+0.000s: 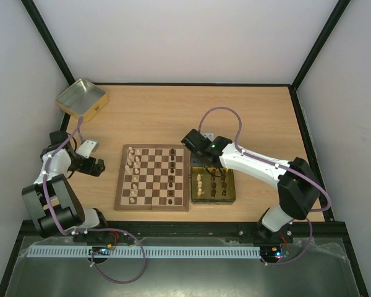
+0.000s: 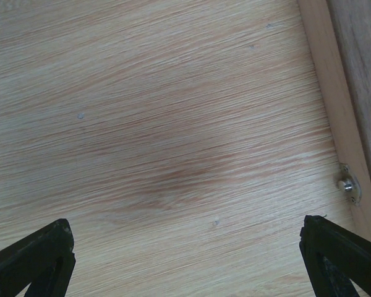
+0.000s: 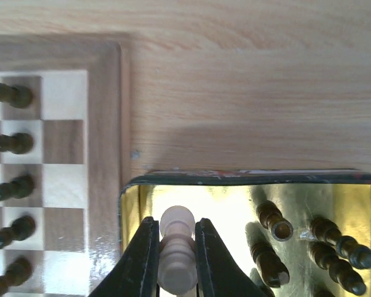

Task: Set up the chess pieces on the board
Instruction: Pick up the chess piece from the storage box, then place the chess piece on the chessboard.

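The board (image 1: 151,178) lies mid-table, with pale chess pieces (image 1: 131,173) along its left side and dark ones (image 1: 173,170) along its right. My right gripper (image 3: 176,247) is shut on a pale cream piece (image 3: 176,224) just inside the far-left corner of a shiny gold tin (image 3: 247,179). Several dark pieces (image 3: 272,223) lie loose in that tin. The board's rim (image 3: 105,124) and a row of dark pieces (image 3: 9,94) show at the left. In the top view the right gripper (image 1: 204,166) hangs over the tin (image 1: 230,199). My left gripper (image 2: 188,260) is open and empty over bare table, left of the board.
A second yellow-gold tin (image 1: 81,98) sits open at the table's far left corner. The board's side edge with a small metal clasp (image 2: 348,185) runs along the right of the left wrist view. Black frame posts border the table.
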Robot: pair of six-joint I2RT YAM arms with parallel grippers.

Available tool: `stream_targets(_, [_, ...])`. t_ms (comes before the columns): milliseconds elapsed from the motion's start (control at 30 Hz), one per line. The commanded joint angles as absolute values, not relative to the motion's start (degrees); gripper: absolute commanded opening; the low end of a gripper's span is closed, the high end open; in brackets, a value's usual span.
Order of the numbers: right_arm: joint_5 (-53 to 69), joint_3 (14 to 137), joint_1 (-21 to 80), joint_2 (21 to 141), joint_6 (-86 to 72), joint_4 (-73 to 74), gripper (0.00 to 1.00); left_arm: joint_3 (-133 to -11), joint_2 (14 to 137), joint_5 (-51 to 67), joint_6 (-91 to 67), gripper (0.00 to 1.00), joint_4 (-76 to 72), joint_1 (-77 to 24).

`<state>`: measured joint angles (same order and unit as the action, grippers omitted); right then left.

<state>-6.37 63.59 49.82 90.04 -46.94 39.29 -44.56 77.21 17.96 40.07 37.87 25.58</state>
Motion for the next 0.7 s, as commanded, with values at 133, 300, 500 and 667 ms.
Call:
stream_targets(133, [-12.0, 78.7, 57.6, 92.4, -48.4, 50.4, 0.02, -44.7, 76.9, 19.4, 42.1, 0.99, 38.4, 28.9])
stream_targets(300, [-10.8, 89.8, 63.3, 99.8, -48.4, 51.3, 0.02, -44.5, 77.4, 20.1, 42.2, 0.99, 38.3, 30.2])
stream_targets(500, [-8.1, 103.7, 67.6, 112.0, -46.0, 51.8, 0.02, -44.6, 77.7, 21.0, 42.3, 0.99, 38.4, 32.3])
stream_targets(667, [-5.8, 115.1, 69.6, 121.2, -44.4, 53.3, 0.02, -44.3, 77.6, 21.4, 43.3, 0.99, 38.5, 34.2])
